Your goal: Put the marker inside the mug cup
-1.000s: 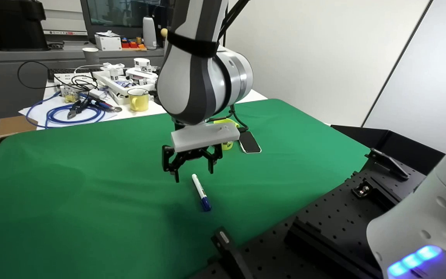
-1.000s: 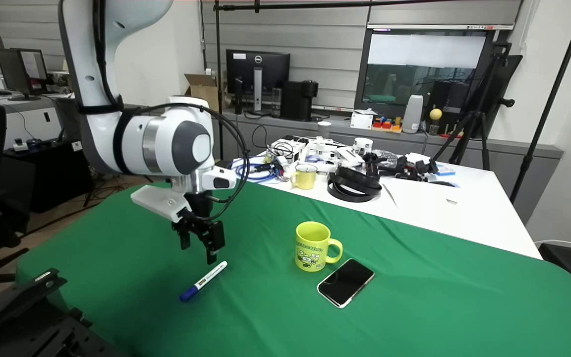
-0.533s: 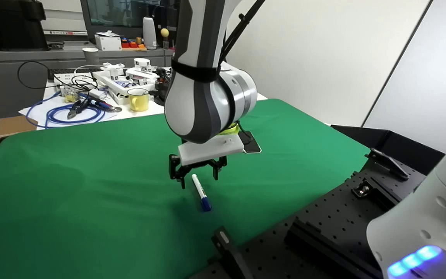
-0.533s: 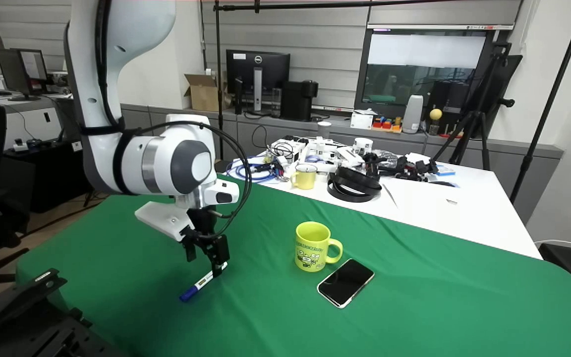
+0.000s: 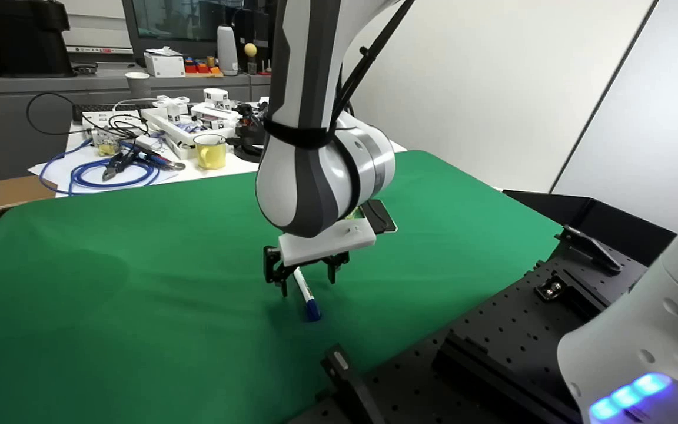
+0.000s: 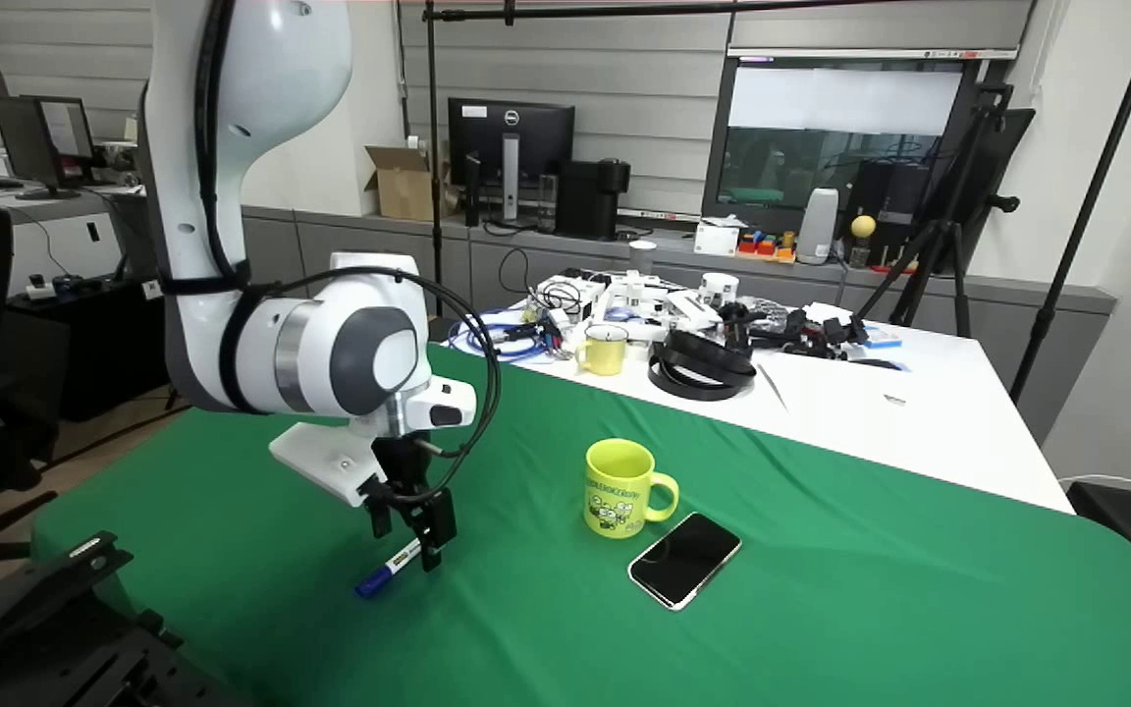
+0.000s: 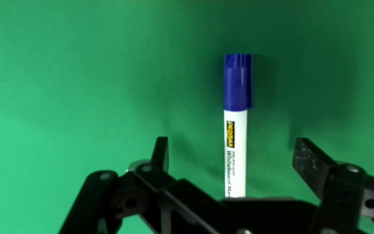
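The marker (image 7: pixel 235 126) is lying on the green cloth (image 6: pixel 821 609), lined up between the parted, empty jaws of the gripper (image 7: pixel 230 142). It is probably going to feel light, stiff and slippery, with its middle looking the surest hold.

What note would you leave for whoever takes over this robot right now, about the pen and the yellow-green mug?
Gripper: open, straddling the marker, a gap on either side.
Marker: lying on the green cloth, not gripped.
Yellow-green mug: upright on the same cloth, beside the phone.
Done: gripper lined up around the marker.
Left: close on the marker, lift it, put it in the mug.
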`<state>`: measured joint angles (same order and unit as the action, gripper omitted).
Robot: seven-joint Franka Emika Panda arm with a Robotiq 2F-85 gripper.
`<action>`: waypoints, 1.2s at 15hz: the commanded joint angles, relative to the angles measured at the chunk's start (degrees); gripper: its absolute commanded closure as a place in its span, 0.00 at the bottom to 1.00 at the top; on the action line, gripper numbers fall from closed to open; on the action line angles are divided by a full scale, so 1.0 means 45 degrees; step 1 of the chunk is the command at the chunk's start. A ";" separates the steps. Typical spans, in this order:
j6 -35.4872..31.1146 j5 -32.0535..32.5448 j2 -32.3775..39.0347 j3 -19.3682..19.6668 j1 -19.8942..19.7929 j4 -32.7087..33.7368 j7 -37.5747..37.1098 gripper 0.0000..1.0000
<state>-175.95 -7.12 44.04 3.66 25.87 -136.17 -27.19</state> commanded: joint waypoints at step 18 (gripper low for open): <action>0.0845 -0.1013 -0.0750 0.1931 0.1612 -0.0112 -0.0136 0.95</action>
<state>-176.03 -10.89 44.30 8.62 30.35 -135.71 -26.22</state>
